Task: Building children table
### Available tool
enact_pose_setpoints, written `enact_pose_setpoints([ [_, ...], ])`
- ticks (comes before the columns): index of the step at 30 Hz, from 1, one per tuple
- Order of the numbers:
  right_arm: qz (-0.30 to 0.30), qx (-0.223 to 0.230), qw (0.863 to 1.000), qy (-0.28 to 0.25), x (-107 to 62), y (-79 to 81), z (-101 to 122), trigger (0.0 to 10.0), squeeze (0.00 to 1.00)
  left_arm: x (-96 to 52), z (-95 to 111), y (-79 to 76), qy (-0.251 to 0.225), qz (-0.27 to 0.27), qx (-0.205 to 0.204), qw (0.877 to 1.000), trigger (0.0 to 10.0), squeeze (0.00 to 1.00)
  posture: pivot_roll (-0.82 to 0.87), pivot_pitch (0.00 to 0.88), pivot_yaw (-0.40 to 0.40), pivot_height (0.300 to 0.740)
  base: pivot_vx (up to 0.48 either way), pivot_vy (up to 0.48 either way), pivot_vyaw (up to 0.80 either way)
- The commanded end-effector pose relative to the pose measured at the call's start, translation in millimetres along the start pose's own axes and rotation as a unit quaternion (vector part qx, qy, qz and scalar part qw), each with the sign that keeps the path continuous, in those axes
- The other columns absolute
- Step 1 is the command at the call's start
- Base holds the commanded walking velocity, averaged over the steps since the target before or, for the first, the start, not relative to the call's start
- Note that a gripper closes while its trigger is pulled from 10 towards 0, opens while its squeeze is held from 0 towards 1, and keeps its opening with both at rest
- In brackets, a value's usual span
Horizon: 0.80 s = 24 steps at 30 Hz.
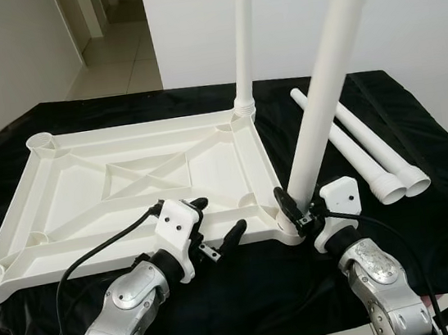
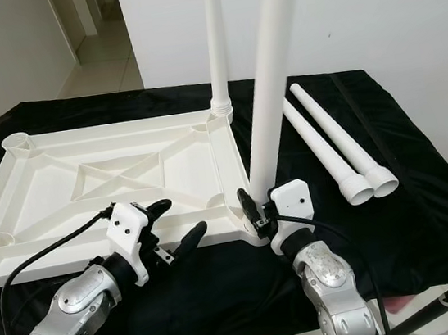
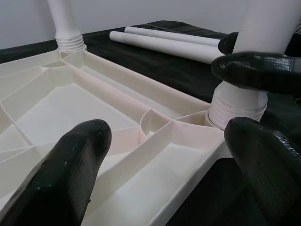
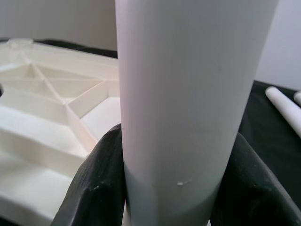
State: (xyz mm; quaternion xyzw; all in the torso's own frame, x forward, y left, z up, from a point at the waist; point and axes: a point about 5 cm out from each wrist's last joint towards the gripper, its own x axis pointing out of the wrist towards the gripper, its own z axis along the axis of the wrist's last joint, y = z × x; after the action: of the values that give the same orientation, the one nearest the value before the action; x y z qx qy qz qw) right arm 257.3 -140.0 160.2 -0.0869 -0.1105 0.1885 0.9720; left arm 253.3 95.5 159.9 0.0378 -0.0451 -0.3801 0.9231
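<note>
Your right hand point(image 1: 296, 210) is clamped low on the near-right leg point(image 1: 324, 80), its two black fingers point(image 4: 96, 188) pressed against either side of the tube just above the ribbed base, where it meets the corner socket point(image 3: 235, 106) of the upturned tabletop point(image 1: 128, 192). The leg leans away from upright, tilting to the right as it rises, so judge it as not yet seated. Straighten it before you push: bring the tube square to the socket, using the far-right leg point(image 1: 242, 41), which stands upright in its own corner, as your reference. Then press straight down along the tube's axis, with a twist if it binds. Pushing while it is still canted risks jamming the ribs or levering the tabletop off the bench point(image 1: 445, 213). Your left hand point(image 1: 215, 226) sits just off the near edge of the tabletop with its fingers spread wide and holding nothing, one finger above the rim and the other hanging past the front of it. Close it onto that rim, or press down there, to stop the panel sliding or tipping on the black cloth while the right hand drives the leg home. Two spare legs point(image 1: 361, 141) lie side by side on the cloth to the right, well clear of the work, waiting for the two left-hand sockets.
</note>
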Motion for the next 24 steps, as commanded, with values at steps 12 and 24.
enact_pose_setpoints([
  [12,0.007,0.028,0.999,0.021,-15.1,5.5,-12,10.0,0.00,-3.7,3,0.4,0.002,-0.011,-0.003,1.000,10.0,0.00,-0.02,0.094,0.032,0.740,0.000,0.000,0.00],
  [24,-0.042,0.110,0.992,0.034,-20.5,-1.2,-24,10.0,0.00,-3.7,4,1.3,0.003,-0.010,-0.003,1.000,10.0,0.00,-0.01,0.095,0.031,0.740,0.000,0.000,0.00],
])
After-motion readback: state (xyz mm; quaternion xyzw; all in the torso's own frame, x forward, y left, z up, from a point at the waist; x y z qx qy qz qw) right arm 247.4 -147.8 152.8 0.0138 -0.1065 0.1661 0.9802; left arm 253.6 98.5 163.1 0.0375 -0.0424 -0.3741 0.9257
